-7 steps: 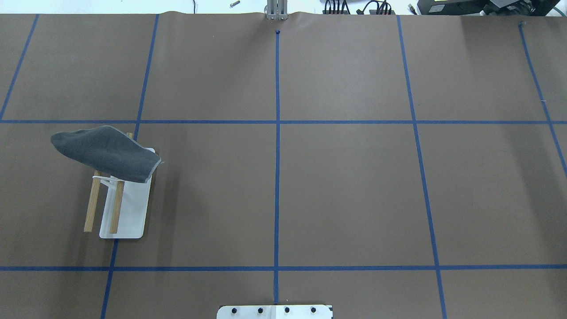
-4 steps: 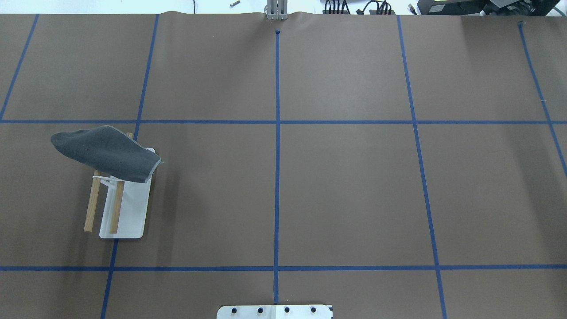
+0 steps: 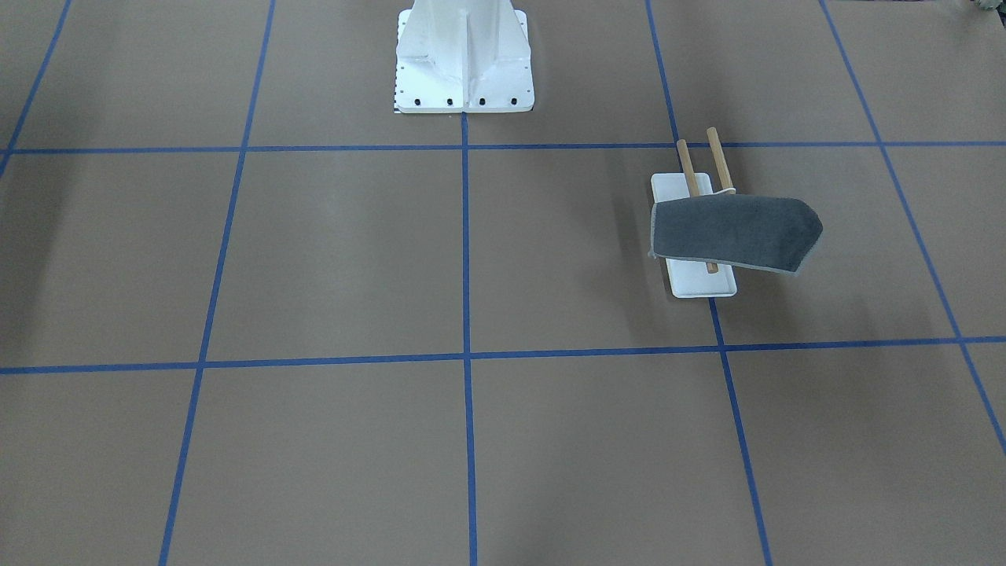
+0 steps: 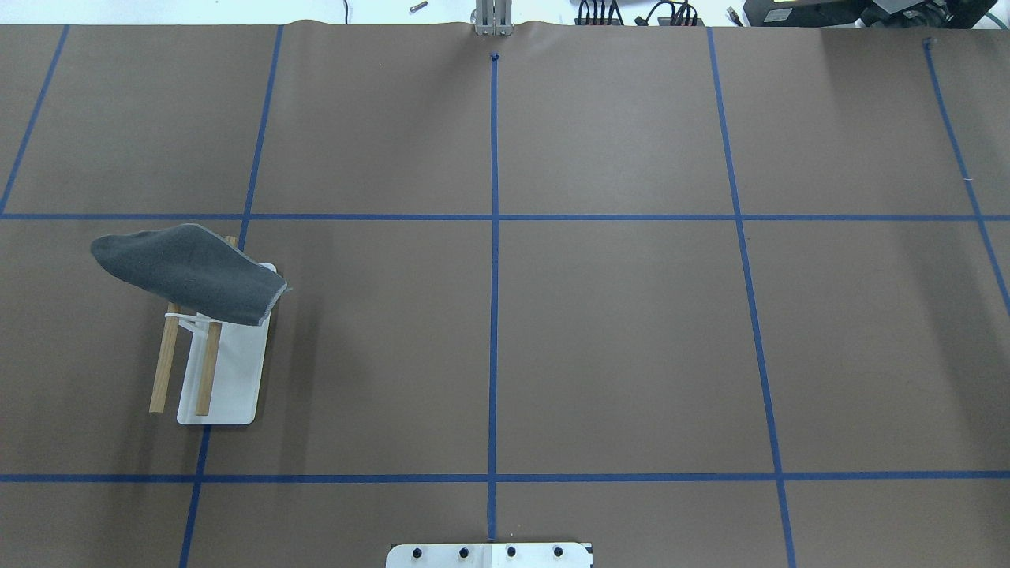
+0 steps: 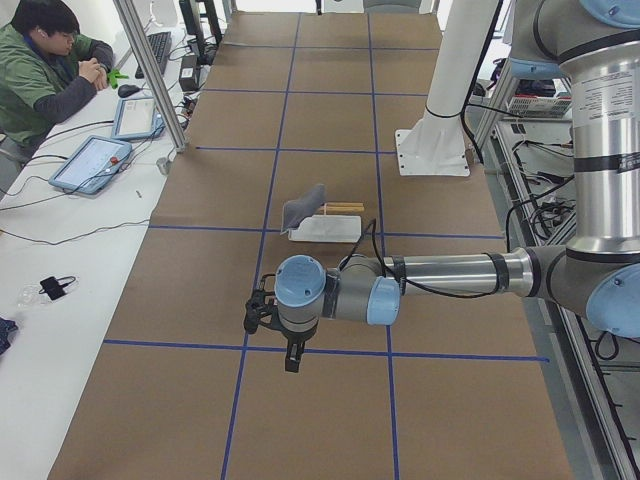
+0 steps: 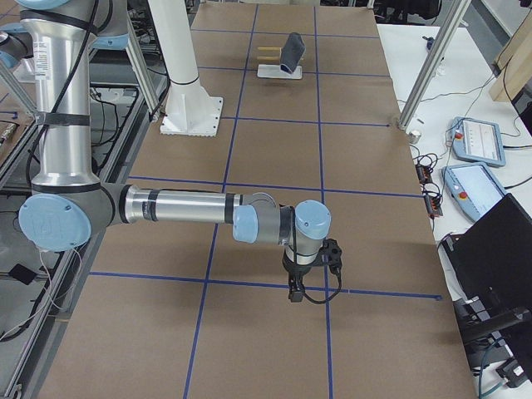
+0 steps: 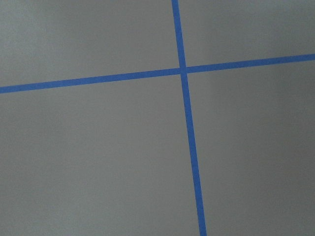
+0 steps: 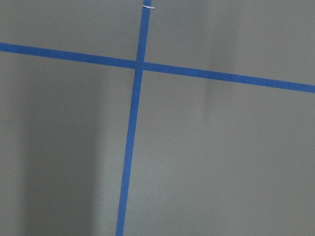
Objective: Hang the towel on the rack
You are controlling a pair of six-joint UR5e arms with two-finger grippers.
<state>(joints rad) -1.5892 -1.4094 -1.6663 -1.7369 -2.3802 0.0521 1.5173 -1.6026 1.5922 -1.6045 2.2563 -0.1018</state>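
Two grippers well apart from the rack (image 4: 231, 383): left gripper (image 5: 291, 362), right gripper (image 6: 294, 293).
Towel (image 4: 188, 272) draped crosswise over both rods (image 4: 164, 371); left gripper nearer; cannot tell either's jaw state.

Towel (image 4: 185, 272) dark grey, light grey edging; rack (image 4: 233, 371) white base, brown rods; table (image 4: 615, 339) brown, blue grid.

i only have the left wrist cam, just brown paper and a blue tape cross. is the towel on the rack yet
observer: yes, the towel lies draped over both rods of the rack.
operator: is it centred
observer: no, it sits skewed, and one end overhangs well past the rods on the robot's left side.
operator: where's my claw then
observer: the left claw hangs pointing down, well apart from the rack; open or shut, i cannot tell.
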